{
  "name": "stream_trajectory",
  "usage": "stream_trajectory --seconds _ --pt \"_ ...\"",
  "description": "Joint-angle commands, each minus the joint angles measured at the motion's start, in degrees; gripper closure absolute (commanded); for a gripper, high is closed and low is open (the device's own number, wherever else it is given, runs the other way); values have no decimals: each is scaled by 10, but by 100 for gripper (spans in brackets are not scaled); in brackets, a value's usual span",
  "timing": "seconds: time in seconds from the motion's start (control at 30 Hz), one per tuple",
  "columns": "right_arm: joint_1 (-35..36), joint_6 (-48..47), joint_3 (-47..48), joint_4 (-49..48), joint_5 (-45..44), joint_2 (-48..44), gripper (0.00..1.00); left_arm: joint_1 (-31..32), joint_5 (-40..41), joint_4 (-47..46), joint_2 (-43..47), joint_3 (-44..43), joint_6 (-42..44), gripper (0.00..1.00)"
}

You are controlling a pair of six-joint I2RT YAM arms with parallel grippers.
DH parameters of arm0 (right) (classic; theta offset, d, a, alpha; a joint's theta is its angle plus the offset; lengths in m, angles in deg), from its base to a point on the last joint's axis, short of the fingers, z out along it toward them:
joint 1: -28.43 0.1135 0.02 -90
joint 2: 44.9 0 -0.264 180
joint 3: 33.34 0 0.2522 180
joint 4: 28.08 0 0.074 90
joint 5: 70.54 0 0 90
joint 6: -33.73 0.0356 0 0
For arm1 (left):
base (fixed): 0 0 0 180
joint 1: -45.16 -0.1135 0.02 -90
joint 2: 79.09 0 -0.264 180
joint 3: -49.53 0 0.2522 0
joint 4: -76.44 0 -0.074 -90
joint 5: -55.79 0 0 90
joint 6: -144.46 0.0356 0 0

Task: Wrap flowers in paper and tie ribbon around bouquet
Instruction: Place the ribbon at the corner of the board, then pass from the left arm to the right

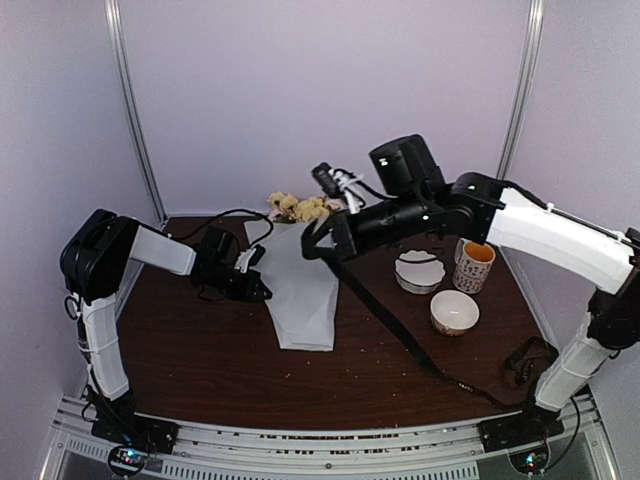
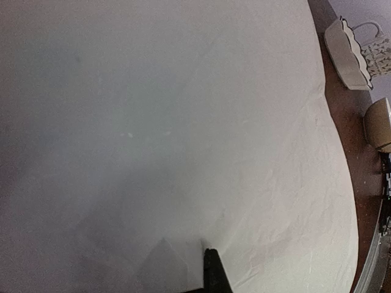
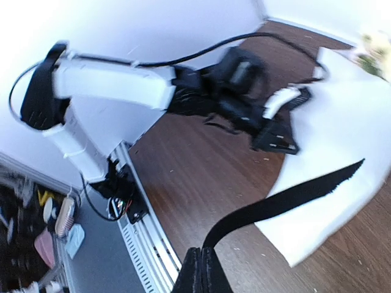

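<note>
The right gripper (image 1: 318,246) is reaching across the middle of the dark, wood-grained table (image 1: 200,370) with its jaws clamped together on the ribbon (image 1: 390,315). The ribbon is a flat, narrow black fabric strip. The right wrist view shows it rising out of the closed black fingertips (image 3: 201,276) in a soft curve, with its loose, slanted end lying over the paper. From above, the strip is running diagonally to the right and near, ending in a loose tangle by the right arm's base. The paper (image 1: 300,290) is lying in the centre of the table as a smooth, matte, pale grey-white sheet. It is folded into a long shape, wider at the far end and narrower at the near end. The flowers (image 1: 298,207) are poking out at its far end as a small ruffled cluster of pale yellow blooms with a touch of pink. The left gripper (image 1: 258,290) is resting at the paper's left edge with its jaws together. Its wrist view is almost filled by the faintly creased sheet, with one dark fingertip (image 2: 215,271) against it. Whether any paper is pinched between the jaws cannot be told. To the right of the paper a white scalloped dish (image 1: 420,272) is sitting beside a patterned mug (image 1: 474,268) with an orange inside. A small bowl (image 1: 455,312), round and cream-coloured, is sitting just near of them.
</note>
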Motion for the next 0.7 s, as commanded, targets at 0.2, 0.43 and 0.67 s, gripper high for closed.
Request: stream_trajectory --seconds 0.2,0.43,0.67 --pt "165 -204 138 92 -135 174 1 -7 85 91 -36 10 21 100" --pt "143 -166 -24 -110 -540 78 0 -6 85 88 -39 14 21 100" --pt "-45 164 -166 -228 -72 106 33 -7 85 89 -42 14 18 100"
